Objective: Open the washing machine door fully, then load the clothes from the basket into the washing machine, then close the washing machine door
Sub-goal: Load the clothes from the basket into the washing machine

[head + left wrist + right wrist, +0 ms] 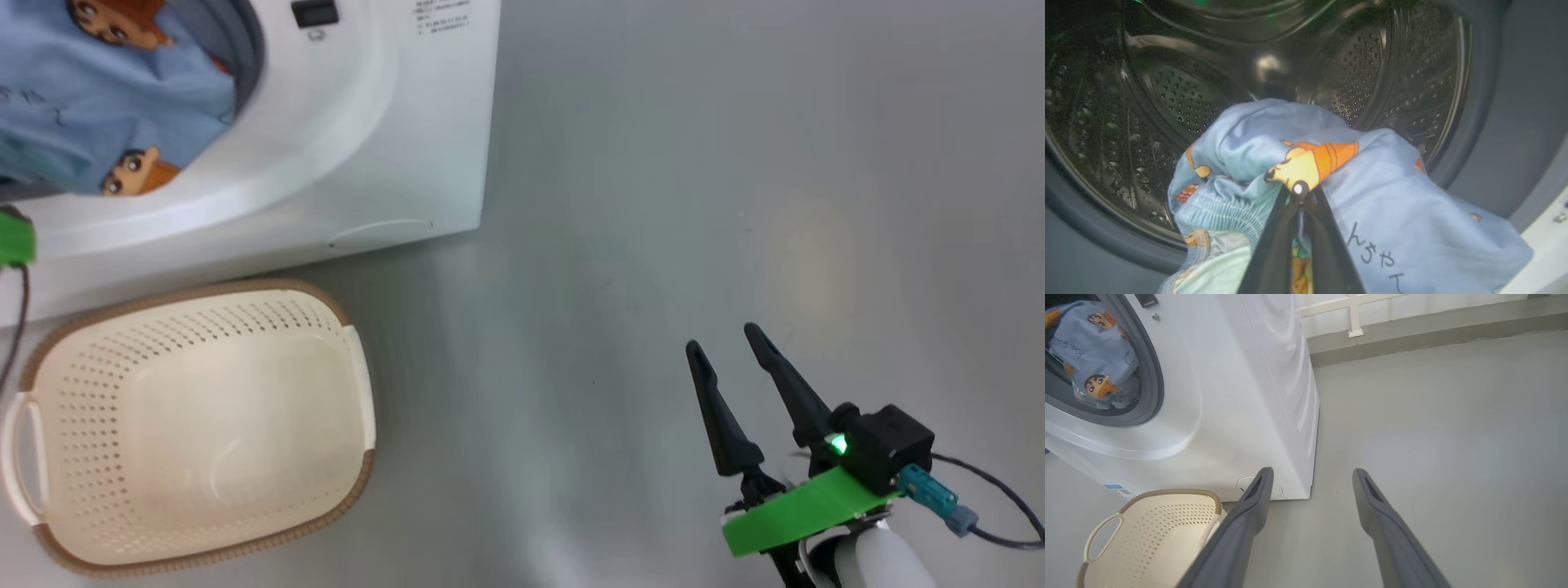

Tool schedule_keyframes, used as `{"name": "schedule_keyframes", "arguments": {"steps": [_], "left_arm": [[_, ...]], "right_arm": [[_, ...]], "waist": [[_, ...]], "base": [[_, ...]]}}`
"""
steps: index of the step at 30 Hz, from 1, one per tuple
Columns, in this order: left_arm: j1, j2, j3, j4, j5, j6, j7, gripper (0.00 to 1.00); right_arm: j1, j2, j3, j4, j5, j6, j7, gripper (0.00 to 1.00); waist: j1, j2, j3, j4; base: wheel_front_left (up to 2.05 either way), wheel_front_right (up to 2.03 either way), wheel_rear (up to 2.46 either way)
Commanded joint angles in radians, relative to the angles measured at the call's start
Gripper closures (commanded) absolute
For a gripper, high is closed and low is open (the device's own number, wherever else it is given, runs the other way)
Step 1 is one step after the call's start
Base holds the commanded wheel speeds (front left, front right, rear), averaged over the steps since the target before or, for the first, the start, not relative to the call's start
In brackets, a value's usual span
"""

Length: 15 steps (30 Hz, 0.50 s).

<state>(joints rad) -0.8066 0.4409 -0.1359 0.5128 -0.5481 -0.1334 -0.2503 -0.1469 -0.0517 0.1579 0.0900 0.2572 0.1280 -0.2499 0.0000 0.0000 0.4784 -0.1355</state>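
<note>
The white washing machine (392, 122) stands with its mouth uncovered; its door is out of view. The light blue clothes (1257, 163) with orange cartoon figures hang in the mouth, over the grey gasket and the steel drum (1180, 94). My left gripper (1299, 192) is shut on a fold of the clothes at the drum's opening. The same clothes (106, 98) show at the top left of the head view and in the right wrist view (1094, 355). The cream basket (196, 425) sits on the floor before the machine with nothing in it. My right gripper (727, 343) hangs open over bare floor to the right.
Grey floor (694, 163) stretches to the right of the washing machine. A low wall base with a white frame (1355, 318) runs behind it. A cable trails from my right wrist (988, 506).
</note>
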Motion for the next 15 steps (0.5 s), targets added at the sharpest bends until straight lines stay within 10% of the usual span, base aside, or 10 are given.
{"name": "schedule_keyframes", "arguments": {"steps": [1,15], "left_arm": [[-0.052,0.069,0.013,0.003,-0.018,0.003,0.000,1.00],[-0.363,0.154,-0.210,0.246,-0.129,0.003,0.220,1.00]], "right_arm": [[-0.012,0.001,0.034,-0.025,0.006,0.003,-0.012,0.00],[-0.042,0.001,0.070,-0.038,0.017,0.003,-0.012,0.00]], "waist": [[0.0000,0.0000,0.036,-0.007],[0.0000,0.0000,0.163,-0.012]], "base": [[0.00,0.00,0.00],[0.00,0.00,0.00]]}}
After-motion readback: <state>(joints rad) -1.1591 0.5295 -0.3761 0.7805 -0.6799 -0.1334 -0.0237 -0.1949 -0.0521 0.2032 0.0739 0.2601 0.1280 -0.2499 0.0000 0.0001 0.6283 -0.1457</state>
